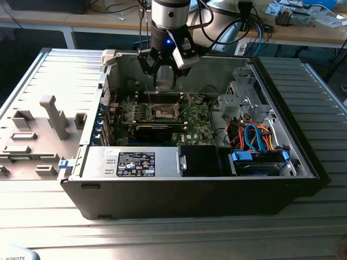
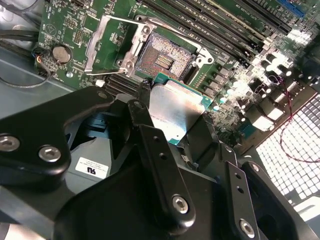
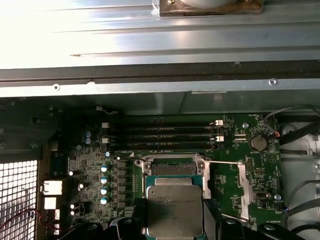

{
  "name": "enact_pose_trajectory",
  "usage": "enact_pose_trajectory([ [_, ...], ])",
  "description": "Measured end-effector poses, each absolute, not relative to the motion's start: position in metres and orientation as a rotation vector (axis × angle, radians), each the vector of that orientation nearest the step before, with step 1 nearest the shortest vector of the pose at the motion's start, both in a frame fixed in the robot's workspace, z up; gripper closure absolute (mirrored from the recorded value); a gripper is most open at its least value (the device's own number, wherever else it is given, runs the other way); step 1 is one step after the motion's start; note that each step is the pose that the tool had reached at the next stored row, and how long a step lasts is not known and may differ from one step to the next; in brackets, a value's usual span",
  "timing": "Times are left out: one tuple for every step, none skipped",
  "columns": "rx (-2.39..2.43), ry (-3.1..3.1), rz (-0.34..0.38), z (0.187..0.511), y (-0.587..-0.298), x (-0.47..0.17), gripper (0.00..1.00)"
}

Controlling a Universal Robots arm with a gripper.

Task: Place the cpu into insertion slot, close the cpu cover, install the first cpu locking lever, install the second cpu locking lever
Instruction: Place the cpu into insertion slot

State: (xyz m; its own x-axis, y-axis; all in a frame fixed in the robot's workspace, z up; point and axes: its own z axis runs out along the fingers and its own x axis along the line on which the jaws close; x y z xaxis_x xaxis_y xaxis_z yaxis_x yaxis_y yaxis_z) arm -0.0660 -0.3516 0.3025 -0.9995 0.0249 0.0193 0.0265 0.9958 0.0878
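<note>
the claw [image 2: 171, 119], closed on the cpu [image 2: 176, 106], hovers over the open slot [image 2: 162, 57], cover [image 2: 107, 42] swung back: placing is in hand, likely needing square alignment.

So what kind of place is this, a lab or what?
Probably a robotics lab or test bench: an open computer case sits on a ribbed metal table, the gripper holds the cpu over its motherboard, and cluttered workbenches stand behind.

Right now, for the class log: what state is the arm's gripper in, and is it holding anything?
Gripper: shut on the cpu, which is not yet in the insertion slot.
</note>
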Motion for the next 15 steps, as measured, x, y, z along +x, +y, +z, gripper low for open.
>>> enact_pose_trajectory([
  [-0.040, -3.120, -0.138, 0.3022, -0.3516, -0.0660, 0.46],
  [-0.040, -3.120, -0.138, 0.3020, -0.3516, -0.0660, 0.46],
  [-0.040, -3.120, -0.138, 0.3018, -0.3516, -0.0660, 0.46],
  [-0.040, -3.120, -0.138, 0.3016, -0.3516, -0.0660, 0.46],
  [-0.040, -3.120, -0.138, 0.3014, -0.3516, -0.0660, 0.46],
  [-0.040, -3.120, -0.138, 0.3012, -0.3516, -0.0660, 0.46],
  [-0.040, -3.120, -0.138, 0.3010, -0.3516, -0.0660, 0.46],
  [-0.040, -3.120, -0.138, 0.3008, -0.3516, -0.0660, 0.46],
  [-0.040, -3.120, -0.138, 0.3006, -0.3516, -0.0660, 0.46],
  [-0.040, -3.120, -0.138, 0.3003, -0.3516, -0.0660, 0.46],
  [-0.040, -3.120, -0.138, 0.3002, -0.3516, -0.0660, 0.46],
  [-0.040, -3.120, -0.138, 0.2999, -0.3516, -0.0660, 0.46],
  [-0.040, -3.120, -0.138, 0.2997, -0.3516, -0.0661, 0.46],
  [-0.040, -3.120, -0.137, 0.2995, -0.3516, -0.0661, 0.46],
  [-0.040, -3.120, -0.138, 0.2992, -0.3516, -0.0661, 0.46],
])
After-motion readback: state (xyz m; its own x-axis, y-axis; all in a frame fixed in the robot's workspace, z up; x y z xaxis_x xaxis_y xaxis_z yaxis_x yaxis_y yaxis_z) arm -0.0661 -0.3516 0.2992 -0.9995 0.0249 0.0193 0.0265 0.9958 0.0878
